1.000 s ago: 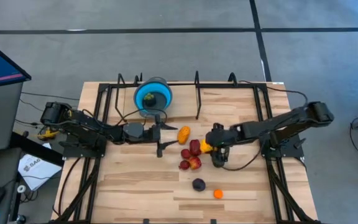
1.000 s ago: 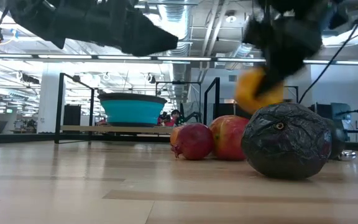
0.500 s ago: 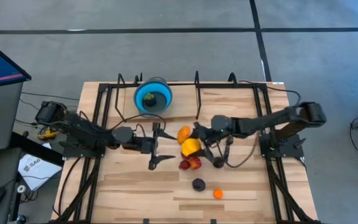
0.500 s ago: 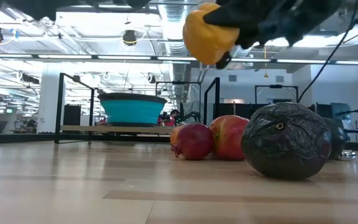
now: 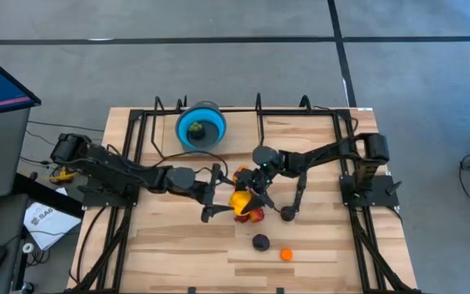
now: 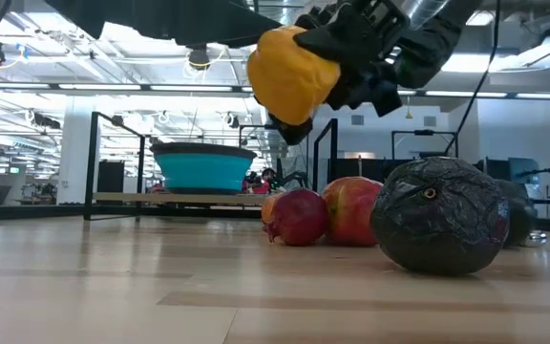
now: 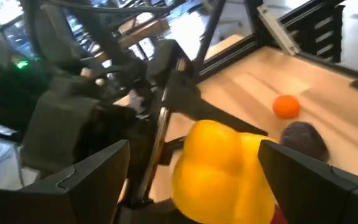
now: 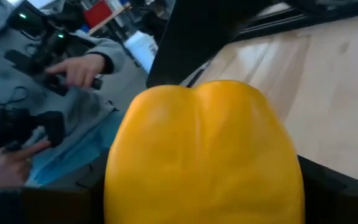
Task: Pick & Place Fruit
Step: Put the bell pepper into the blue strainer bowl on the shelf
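My right gripper [image 5: 246,193] is shut on a yellow fruit [image 5: 237,201] in the air over the table's middle. My left gripper [image 5: 211,195] is open, and the yellow fruit [image 7: 225,171] hangs between its two fingers [image 7: 86,180]; I see no touch. Two red fruits [image 6: 299,217] and a dark purple one [image 6: 439,217] lie on the table below. An orange fruit [image 5: 241,174] lies just beyond them, and a small orange one [image 5: 286,254] sits near the front. The blue bowl [image 5: 201,126] stands at the far edge with a dark piece inside. My right gripper pinches the yellow fruit by its two sides [image 8: 278,162] between its two fingers. The fingers come nearly level from the table's right side. The fruit is lifted clear, above the red fruits.
Black frame rails [image 5: 259,122] stand along the table's far edge and both sides. A dark round thing [image 5: 287,214] lies right of the red fruits. Bare wood lies at the near left [image 5: 170,253]. A person's hands [image 8: 73,68] show in the room beyond.
My right gripper has lifted the yellow fruit from beside the red fruits, tipped from pointing down to nearly level, and carried it toward the table's left, in between my left gripper's fingers. My left gripper has opened wider and rolled a little.
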Robot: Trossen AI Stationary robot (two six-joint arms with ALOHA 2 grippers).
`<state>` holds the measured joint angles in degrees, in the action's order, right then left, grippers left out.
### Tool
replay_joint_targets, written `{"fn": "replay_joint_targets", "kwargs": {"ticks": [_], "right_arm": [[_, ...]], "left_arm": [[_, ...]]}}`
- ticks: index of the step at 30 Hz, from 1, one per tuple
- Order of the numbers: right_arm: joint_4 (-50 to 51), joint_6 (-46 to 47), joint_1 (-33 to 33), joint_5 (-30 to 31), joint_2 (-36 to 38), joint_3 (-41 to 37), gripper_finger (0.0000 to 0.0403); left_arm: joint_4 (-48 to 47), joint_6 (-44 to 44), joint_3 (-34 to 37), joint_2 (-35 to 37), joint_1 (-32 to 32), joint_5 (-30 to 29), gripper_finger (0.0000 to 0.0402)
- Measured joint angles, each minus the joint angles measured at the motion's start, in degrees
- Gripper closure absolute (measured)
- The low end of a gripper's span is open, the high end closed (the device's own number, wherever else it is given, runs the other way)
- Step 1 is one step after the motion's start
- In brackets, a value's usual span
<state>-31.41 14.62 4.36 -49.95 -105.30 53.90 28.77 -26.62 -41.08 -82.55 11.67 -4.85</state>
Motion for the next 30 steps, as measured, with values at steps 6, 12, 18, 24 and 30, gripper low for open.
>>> {"fn": "replay_joint_targets", "kwargs": {"ticks": [6, 12, 18, 24, 30], "right_arm": [[0.72, 0.56, 0.85, -1.2, 0.25, 1.0, 0.0102], [0.48, 1.12, 1.84, -0.28, 0.81, 0.86, 0.0102], [-0.93, 2.51, 2.25, 0.5, 0.73, 0.8, 0.0102], [-1.17, 3.86, 2.1, 0.1, 0.77, 0.79, 0.0097], [-0.53, 6.21, 2.03, 0.73, 0.86, 0.8, 0.0072]], "left_arm": [[-1.04, 2.02, 0.05, -0.89, 0.78, 4.43, 0.0046], [-0.39, 0.51, 0.0, -1.83, 0.76, 1.11, 0.0045], [2.55, -5.01, -0.03, -4.35, 0.86, -1.33, 0.005], [7.06, -6.59, -0.07, -7.22, 0.89, -2.13, 0.0059], [6.57, -6.59, 0.0, -6.88, 0.67, -2.15, 0.0107]]}}
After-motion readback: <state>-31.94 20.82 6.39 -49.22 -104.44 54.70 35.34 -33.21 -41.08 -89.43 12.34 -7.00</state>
